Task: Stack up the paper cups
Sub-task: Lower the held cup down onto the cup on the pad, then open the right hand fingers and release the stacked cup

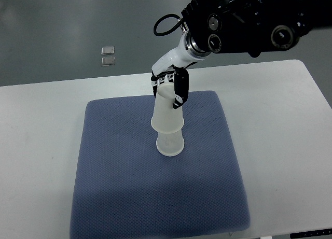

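Two white paper cups stand upside down on the blue mat [119, 171]. The lower cup [170, 144] rests on the mat near its middle. The upper cup [167, 113] sits over the lower one, tilted slightly. My right hand [168, 86] comes in from the upper right and its fingers are curled around the top of the upper cup. My left arm does not show.
The blue mat lies on a white table [280, 120]. Two small clear square objects [108, 55] lie on the grey floor beyond the table's far edge. The right arm's dark body [249, 21] hangs over the table's far side.
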Tool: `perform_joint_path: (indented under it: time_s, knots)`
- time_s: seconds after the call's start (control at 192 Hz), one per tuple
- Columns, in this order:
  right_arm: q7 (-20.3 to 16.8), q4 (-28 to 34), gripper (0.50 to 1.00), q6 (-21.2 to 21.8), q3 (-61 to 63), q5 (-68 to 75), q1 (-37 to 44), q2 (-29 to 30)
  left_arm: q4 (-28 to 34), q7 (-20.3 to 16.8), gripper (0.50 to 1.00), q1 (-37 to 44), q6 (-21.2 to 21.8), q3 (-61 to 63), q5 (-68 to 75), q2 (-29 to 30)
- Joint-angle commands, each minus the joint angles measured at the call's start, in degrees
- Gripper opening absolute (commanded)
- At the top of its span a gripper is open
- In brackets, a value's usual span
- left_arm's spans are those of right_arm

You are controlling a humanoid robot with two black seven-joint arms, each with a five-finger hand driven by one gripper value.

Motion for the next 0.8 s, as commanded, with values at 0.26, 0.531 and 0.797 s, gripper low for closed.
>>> perform_joint_path:
  time_s: [0.26, 0.531, 0.797]
  knots:
    - [0.00, 0.02, 0.772, -2.34, -1.36, 0.00, -0.90, 1.15, 0.08, -0.08, 1.000, 0.02, 0.09, 0.00, 0.00, 0.00]
    - [0.00, 0.02, 0.797, -2.69, -1.71, 0.00, -1.25, 1.32, 0.17, -0.08, 1.000, 0.02, 0.09, 0.00, 0.00, 0.00]
    - [0.09, 0.10, 0.825, -2.87, -1.53, 0.09, -1.60, 1.58, 0.17, -0.08, 1.000, -0.07, 0.18, 0.00, 0.00, 0.00]
